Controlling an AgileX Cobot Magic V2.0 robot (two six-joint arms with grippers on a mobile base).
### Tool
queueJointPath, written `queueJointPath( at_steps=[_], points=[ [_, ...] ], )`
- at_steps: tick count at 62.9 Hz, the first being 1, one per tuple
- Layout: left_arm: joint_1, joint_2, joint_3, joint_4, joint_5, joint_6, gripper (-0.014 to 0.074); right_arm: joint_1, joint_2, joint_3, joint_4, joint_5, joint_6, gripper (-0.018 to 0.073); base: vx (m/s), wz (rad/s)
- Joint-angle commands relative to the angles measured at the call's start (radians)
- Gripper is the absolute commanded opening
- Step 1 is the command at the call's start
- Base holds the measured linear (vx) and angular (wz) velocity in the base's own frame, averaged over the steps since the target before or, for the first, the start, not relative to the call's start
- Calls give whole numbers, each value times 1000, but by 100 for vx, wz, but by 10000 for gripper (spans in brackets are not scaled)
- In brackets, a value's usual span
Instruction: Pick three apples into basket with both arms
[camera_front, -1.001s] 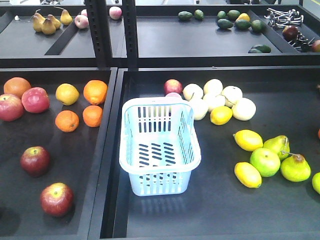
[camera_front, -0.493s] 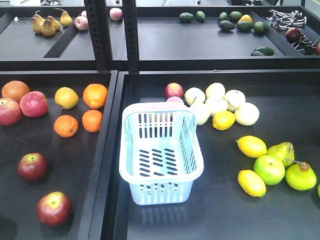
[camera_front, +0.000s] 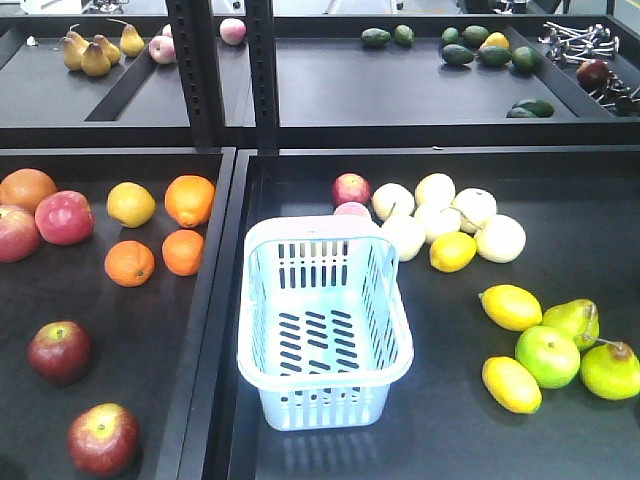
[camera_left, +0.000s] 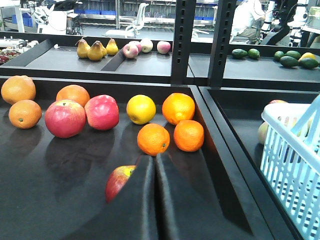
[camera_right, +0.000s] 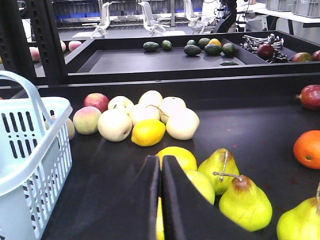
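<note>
The pale blue basket (camera_front: 325, 320) stands empty at the left side of the right tray; its wall also shows in the left wrist view (camera_left: 295, 160) and the right wrist view (camera_right: 30, 150). Two dark red apples (camera_front: 58, 350) (camera_front: 102, 438) lie in the left tray's front part. One apple (camera_left: 119, 181) peeks out from behind my left gripper (camera_left: 155, 161), which is shut with nothing in it. My right gripper (camera_right: 160, 161) is shut and empty above lemons and pears. Another dark red apple (camera_right: 311, 96) lies at that view's right edge. Neither gripper shows in the front view.
Oranges (camera_front: 190, 198) and pink-red apples (camera_front: 65, 215) fill the left tray's back. Pale fruit (camera_front: 440, 210), lemons and green pears (camera_front: 548, 355) lie right of the basket. A raised divider (camera_front: 215, 300) separates the trays. Black posts (camera_front: 190, 70) stand before a back shelf.
The front view has shifted: trays, basket and fruit sit lower and spread a little outward in the frame. Nothing has moved relative to anything else.
</note>
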Motion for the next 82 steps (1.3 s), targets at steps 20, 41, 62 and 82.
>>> queueJointPath(
  at_steps=[20, 41, 62, 82],
  points=[
    [-2, -16, 4, 0, -77, -8, -6, -7, -14, 12, -12, -69, -8, -4, 5, 0],
    [-2, -16, 4, 0, -77, -8, -6, -7, -14, 12, -12, -69, -8, -4, 3, 0],
    [-2, -16, 4, 0, -77, -8, -6, -7, -14, 12, -12, -69, -8, -4, 0, 0],
    [-2, -16, 4, 0, -77, -8, -6, -7, -14, 12, -12, -71, -8, -4, 0, 0]
  ],
)
